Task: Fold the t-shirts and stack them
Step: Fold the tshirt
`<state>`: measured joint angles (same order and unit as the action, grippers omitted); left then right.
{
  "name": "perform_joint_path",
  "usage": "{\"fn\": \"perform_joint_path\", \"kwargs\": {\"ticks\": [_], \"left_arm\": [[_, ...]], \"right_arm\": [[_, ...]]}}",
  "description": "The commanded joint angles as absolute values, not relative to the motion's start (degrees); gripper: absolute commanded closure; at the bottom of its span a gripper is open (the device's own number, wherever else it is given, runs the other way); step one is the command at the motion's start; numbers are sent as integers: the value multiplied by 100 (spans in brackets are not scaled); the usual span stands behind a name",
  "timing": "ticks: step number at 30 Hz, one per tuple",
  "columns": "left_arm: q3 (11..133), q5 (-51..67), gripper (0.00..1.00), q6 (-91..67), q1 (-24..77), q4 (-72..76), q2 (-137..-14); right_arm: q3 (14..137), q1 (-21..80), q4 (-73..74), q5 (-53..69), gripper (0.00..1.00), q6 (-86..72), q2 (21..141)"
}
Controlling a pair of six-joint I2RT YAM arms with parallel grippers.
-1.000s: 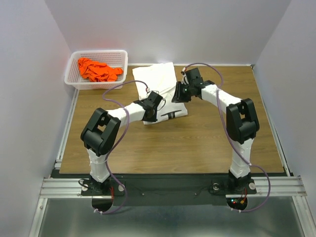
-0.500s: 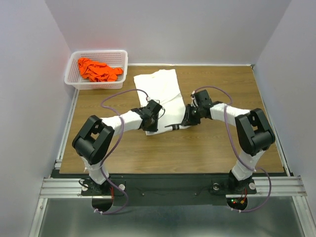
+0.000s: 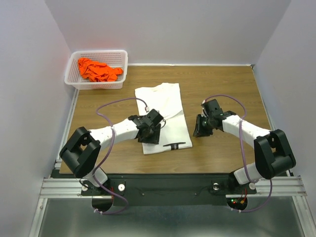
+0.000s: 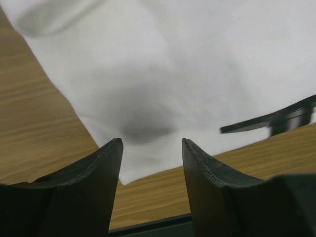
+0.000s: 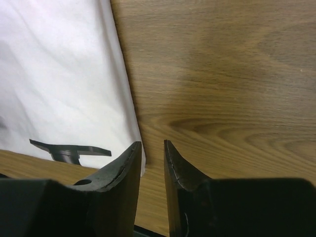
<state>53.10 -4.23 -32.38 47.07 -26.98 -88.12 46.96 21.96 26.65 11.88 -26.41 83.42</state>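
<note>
Orange t-shirt [image 3: 98,70] in far-left basket [image 3: 74,80], white t-shirt [image 3: 165,101] flat on worktop [image 3: 227,89].
The left hand [image 4: 152,142] hovers open over the white t-shirt's near left corner; the right hand [image 5: 152,144], barely parted and empty, is just beside its near right corner.
</note>
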Motion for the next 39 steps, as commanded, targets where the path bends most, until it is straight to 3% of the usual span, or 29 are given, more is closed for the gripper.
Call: {"fn": "perform_joint_path", "kwargs": {"ticks": [1, 6, 16, 39], "left_arm": [[6115, -1054, 30, -3217, 4693, -2699, -8552], [6275, -1169, 26, -3059, 4650, -2558, -8656], [6670, -1212, 45, -2857, 4544, -2408, -9930], [8217, -2029, 46, -1767, 3402, -1925, -11039]], "right_arm": [[5088, 2180, 2812, 1230, 69, -2487, 8175], [5282, 2188, 2812, 1538, 69, -2443, 8025], [5221, 2188, 2804, 1547, 69, -2558, 7928], [5229, 2188, 2804, 1441, 69, -2619, 7910]]}}
